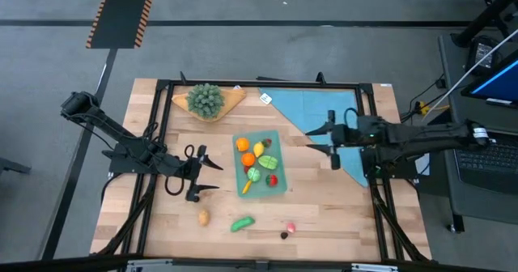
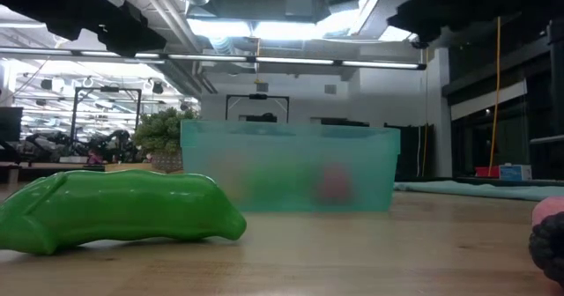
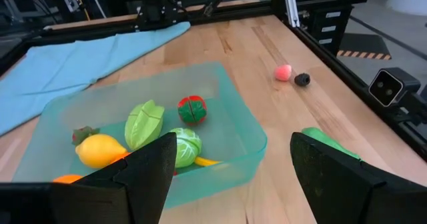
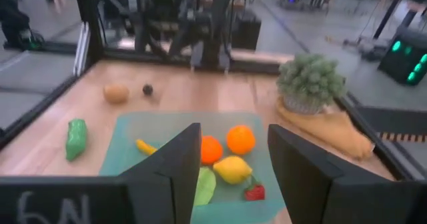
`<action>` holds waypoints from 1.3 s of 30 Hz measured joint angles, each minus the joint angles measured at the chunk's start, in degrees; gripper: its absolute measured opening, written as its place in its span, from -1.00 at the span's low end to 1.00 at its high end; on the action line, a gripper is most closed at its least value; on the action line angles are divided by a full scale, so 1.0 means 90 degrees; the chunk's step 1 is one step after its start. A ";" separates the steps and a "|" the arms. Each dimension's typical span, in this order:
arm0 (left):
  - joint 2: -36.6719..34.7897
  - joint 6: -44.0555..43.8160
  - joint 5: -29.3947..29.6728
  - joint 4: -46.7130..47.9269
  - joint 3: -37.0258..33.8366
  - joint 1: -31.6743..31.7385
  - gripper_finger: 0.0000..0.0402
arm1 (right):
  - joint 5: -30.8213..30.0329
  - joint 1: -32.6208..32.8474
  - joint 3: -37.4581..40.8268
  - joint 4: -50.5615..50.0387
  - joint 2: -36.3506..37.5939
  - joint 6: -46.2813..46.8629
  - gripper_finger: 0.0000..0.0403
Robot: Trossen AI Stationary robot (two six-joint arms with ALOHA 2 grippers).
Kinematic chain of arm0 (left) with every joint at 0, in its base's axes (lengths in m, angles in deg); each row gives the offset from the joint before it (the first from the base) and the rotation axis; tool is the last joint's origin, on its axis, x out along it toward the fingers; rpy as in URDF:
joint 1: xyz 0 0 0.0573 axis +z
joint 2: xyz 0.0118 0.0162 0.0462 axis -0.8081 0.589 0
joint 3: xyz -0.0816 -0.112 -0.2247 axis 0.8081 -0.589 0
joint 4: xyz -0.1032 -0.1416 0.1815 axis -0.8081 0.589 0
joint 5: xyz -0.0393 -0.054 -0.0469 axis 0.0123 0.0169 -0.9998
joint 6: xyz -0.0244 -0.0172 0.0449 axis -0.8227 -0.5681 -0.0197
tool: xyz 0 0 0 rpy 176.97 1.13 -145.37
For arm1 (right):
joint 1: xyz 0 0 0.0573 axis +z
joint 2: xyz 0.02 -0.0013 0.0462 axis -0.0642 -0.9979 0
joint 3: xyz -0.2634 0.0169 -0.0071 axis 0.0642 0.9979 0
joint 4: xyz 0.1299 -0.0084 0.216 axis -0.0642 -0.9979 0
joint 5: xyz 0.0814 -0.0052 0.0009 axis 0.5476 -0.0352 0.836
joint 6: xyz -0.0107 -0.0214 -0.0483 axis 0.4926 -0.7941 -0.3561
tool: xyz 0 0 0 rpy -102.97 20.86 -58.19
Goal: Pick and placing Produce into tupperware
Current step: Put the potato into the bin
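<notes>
Both grippers hang with fingers apart and empty — left gripper (image 1: 206, 175) beside the tupperware (image 1: 279, 189), right gripper (image 1: 326, 143) opposite. Four pieces lie loose near the bench's front edge; the green pepper (image 1: 242, 223) and the small dark berry (image 1: 284, 235) could roll off under a clumsy pinch.

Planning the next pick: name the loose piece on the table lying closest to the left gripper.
The brown piece, nearest the left gripper; the green one, pink and dark ones lie farther right.

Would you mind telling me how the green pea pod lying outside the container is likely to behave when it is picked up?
The green pea pod looks glossy and smooth, so it may slip between fingers. Its rounded, curved body could rock or roll if nudged. It seems a rigid, probably light moulded toy.
</notes>
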 joint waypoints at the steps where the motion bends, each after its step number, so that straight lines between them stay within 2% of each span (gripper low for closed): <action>1: 0.0000 -0.0001 0.0000 0.0001 0.0000 0.0000 0.43 | 0.0000 0.0000 0.0146 0.0093 0.0190 0.0007 -0.13; 6: 0.0000 -0.0012 0.0000 -0.0003 0.0000 -0.0001 0.43 | 0.0002 0.0000 0.0938 0.0642 0.0725 0.0117 -0.13; 12: 0.0000 -0.0002 -0.0002 -0.0170 0.0000 0.0000 0.43 | 0.0000 0.0000 0.1583 0.1391 0.0836 0.0107 -0.13; 22: 0.0000 -0.0011 -0.0004 -0.0701 0.0000 0.0012 0.43 | 0.0000 0.0000 0.1630 0.1512 0.0836 0.0139 -0.13; 29: 0.0000 -0.0376 -0.0003 -0.0722 0.0009 0.0010 0.43 | 0.0000 0.0000 0.1630 0.1462 0.0836 0.0286 -0.13; 33: 0.0002 -0.0413 -0.0005 -0.0109 0.0381 0.0010 0.43 | 0.0000 0.0000 0.1630 0.1460 0.0836 0.0311 -0.13; 39: 0.0148 -0.1190 0.0011 0.2299 0.1633 -0.0057 0.43 | 0.0000 0.0000 0.1630 0.1445 0.0833 0.0308 -0.13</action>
